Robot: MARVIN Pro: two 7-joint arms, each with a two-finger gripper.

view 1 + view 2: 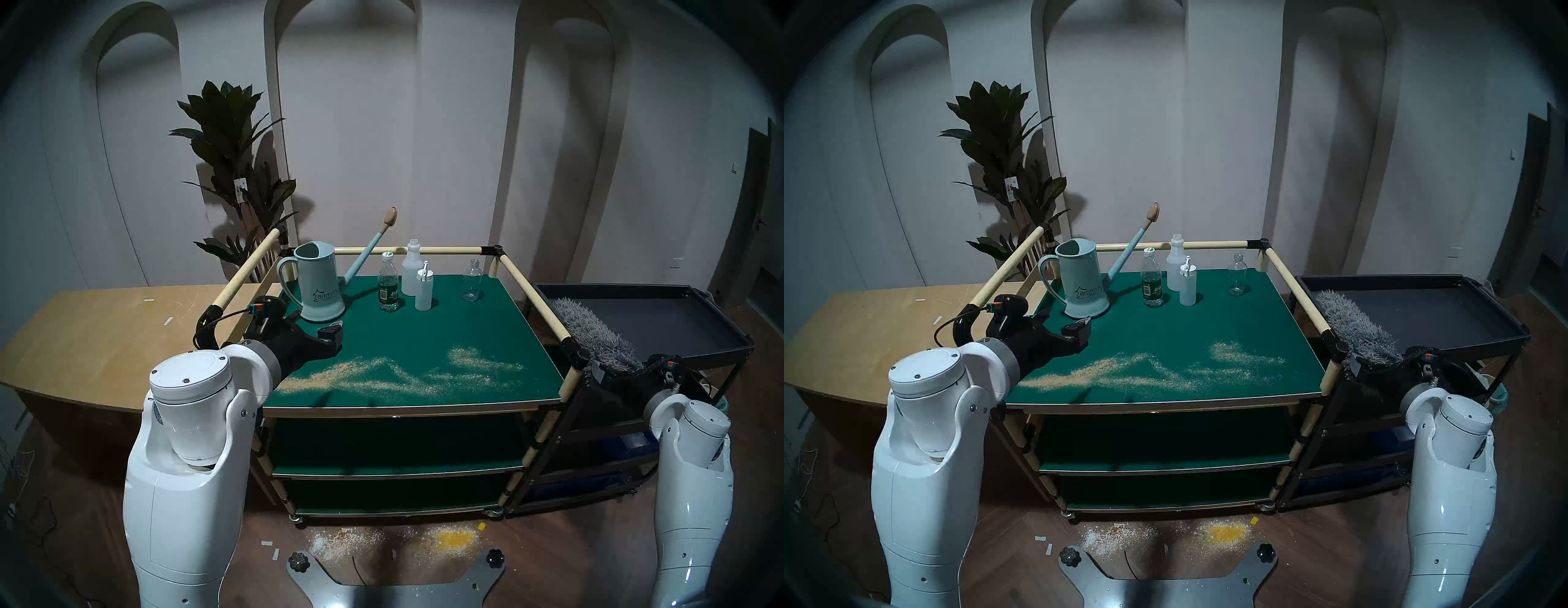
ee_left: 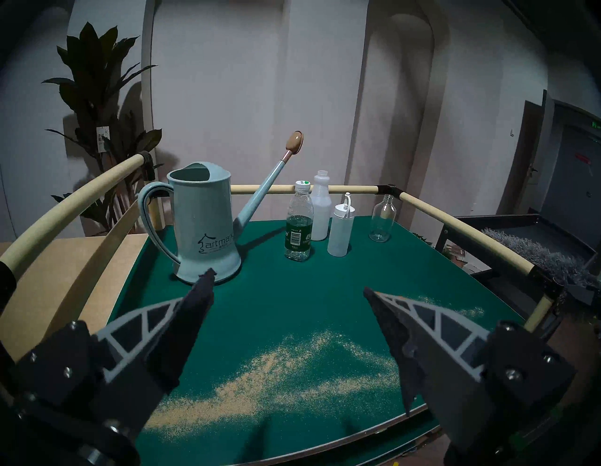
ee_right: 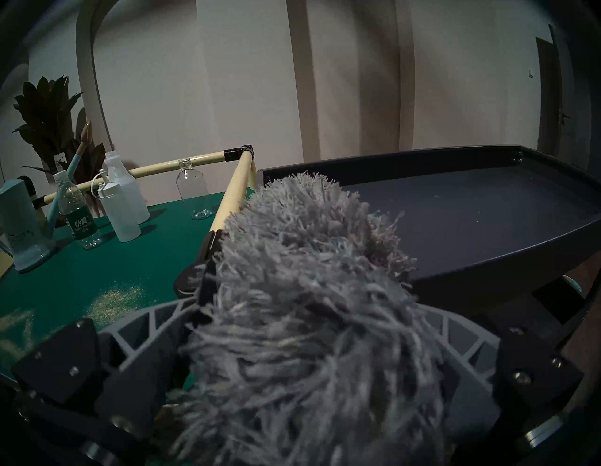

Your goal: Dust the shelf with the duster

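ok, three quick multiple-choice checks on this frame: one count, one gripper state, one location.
1. Bottles standing on the shelf top board: A) two B) four C) six
2. Left gripper jaws: A) open, empty B) shut on a bottle C) shut on the shelf rail
3. The duster lies: A) on the shelf's top board B) on the black tray cart C) in the left gripper

Key: B, water bottle, tall white bottle, white squeeze bottle, clear glass bottle; A, jaws apart, nothing between; B, its grey head rests in the cart's tray.
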